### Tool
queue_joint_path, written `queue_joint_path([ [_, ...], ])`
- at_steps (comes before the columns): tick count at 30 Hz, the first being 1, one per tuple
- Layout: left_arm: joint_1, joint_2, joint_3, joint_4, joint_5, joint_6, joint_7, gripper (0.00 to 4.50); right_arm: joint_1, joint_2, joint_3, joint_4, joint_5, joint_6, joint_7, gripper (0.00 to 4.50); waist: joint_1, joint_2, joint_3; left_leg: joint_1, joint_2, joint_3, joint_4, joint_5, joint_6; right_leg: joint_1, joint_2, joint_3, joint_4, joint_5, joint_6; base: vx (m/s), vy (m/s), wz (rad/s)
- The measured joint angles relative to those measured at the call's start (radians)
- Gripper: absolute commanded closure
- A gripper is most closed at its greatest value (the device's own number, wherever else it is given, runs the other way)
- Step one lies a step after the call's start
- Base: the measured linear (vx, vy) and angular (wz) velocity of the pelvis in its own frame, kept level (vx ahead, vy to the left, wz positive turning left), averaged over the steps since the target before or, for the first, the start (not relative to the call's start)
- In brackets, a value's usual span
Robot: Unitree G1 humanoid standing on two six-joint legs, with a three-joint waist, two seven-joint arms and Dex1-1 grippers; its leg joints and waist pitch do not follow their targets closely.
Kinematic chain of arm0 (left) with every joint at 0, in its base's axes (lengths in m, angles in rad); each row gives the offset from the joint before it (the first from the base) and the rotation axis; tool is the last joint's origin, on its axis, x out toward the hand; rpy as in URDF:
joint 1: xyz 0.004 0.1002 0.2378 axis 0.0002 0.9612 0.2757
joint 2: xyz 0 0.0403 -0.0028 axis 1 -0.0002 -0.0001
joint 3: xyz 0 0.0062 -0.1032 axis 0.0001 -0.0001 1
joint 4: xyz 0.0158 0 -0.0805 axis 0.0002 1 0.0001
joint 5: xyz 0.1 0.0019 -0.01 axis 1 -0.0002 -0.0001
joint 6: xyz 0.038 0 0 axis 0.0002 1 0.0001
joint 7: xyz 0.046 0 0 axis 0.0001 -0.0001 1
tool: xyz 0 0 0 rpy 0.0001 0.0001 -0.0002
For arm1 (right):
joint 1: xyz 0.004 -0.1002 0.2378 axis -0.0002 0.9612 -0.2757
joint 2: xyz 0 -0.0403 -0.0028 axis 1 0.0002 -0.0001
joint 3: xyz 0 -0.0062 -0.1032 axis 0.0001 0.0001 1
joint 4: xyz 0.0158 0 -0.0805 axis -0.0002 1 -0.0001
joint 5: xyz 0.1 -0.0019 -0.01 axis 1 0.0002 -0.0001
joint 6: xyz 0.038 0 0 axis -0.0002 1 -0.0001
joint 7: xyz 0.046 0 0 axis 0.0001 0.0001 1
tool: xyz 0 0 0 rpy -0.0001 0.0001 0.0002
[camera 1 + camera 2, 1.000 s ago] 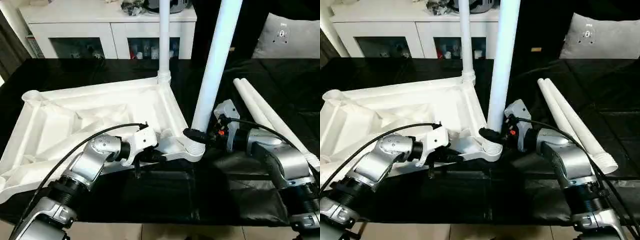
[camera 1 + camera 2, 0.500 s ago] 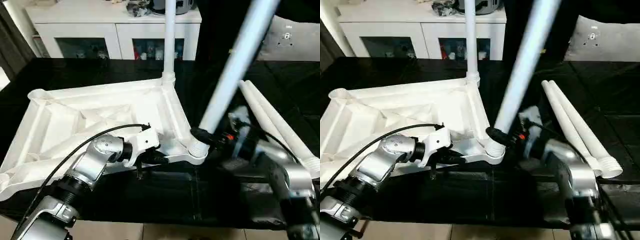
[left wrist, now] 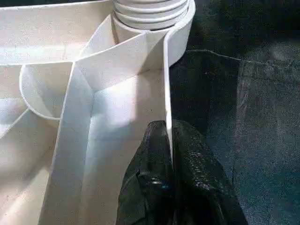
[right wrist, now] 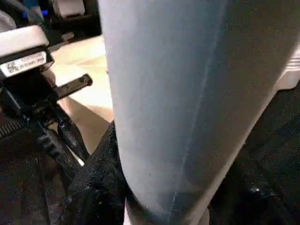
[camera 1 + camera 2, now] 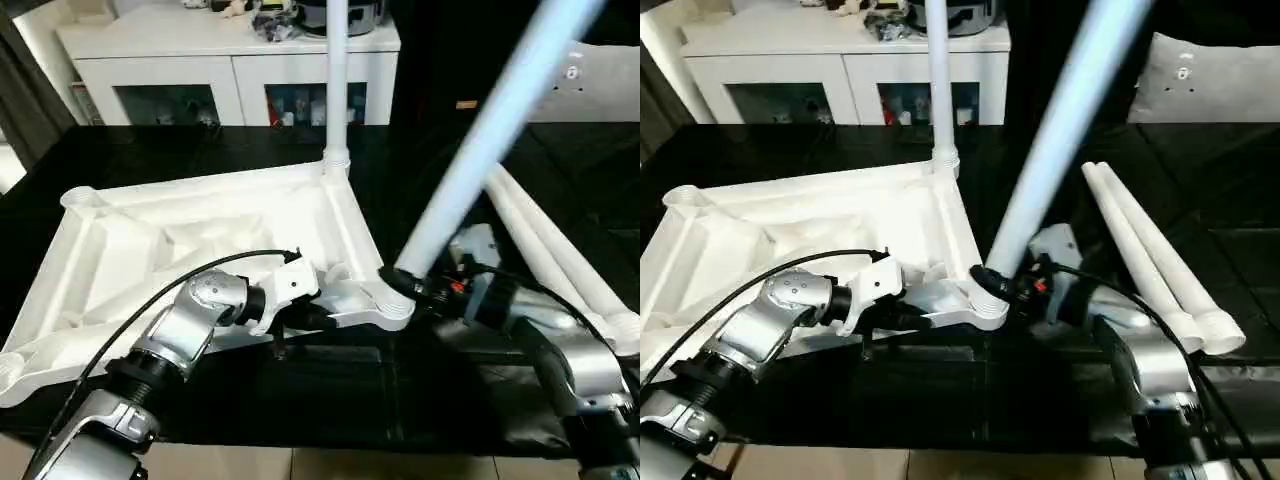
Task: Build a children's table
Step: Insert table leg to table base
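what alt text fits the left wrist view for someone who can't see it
The left gripper is shut on the thin edge wall of the white table top, just below a corner socket holding a leg's ribbed end. Black cloth lies beside.

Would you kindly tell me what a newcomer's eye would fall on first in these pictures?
Most striking is the long white leg slanting up from the near corner socket of the upturned table top, gripped at its base by the right end effector. Opposite, the left end effector pinches the top's near rim. A fitted leg stands upright at the far corner, and two loose legs lie to the right.
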Motion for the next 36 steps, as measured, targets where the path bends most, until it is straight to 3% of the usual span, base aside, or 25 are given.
queue_joint_path([
  [8, -0.048, 0.004, -0.028, 0.068, 0.017, -0.048, -0.026, 4.5, -0.072, -0.031, 0.06, 0.048, -0.037, 0.02, 0.054, 2.62, -0.001, -0.004, -0.002, 0.001, 0.0, -0.001, 0.0, 0.0, 0.0, 0.001, 0.001, 0.0, 0.0, 0.0, -0.001, 0.0, 0.0, 0.0],
  [23, -0.116, -0.005, -0.03, 0.185, 0.018, -0.08, -0.06, 4.5, -0.083, -0.013, 0.063, 0.062, -0.044, 0.036, 0.034, 2.62, -0.003, -0.011, -0.005, 0.001, 0.0, -0.002, 0.0, 0.0, 0.0, 0.001, 0.001, 0.0, -0.001, -0.002, 0.004, 0.0, 0.0, 0.0],
  [31, 0.034, -0.011, 0.045, -0.085, 0.001, 0.197, 0.071, 4.5, -0.094, 0.146, 0.041, 0.046, -0.079, 0.114, -0.241, 2.62, -0.05, -0.012, -0.004, 0.004, 0.0, -0.002, -0.001, 0.0, -0.001, 0.002, 0.002, 0.001, -0.007, -0.004, 0.006, 0.0, 0.0, 0.0],
  [36, 0.105, -0.129, 0.059, -0.258, 0.012, 0.396, 0.246, 4.5, -0.18, 0.256, -0.021, 0.17, -0.119, 0.167, -0.495, 2.62, -0.054, -0.014, -0.002, -0.005, -0.001, -0.001, -0.001, 0.0, 0.0, 0.001, 0.002, 0.002, -0.018, -0.003, 0.005, 0.0, 0.0, 0.0],
])
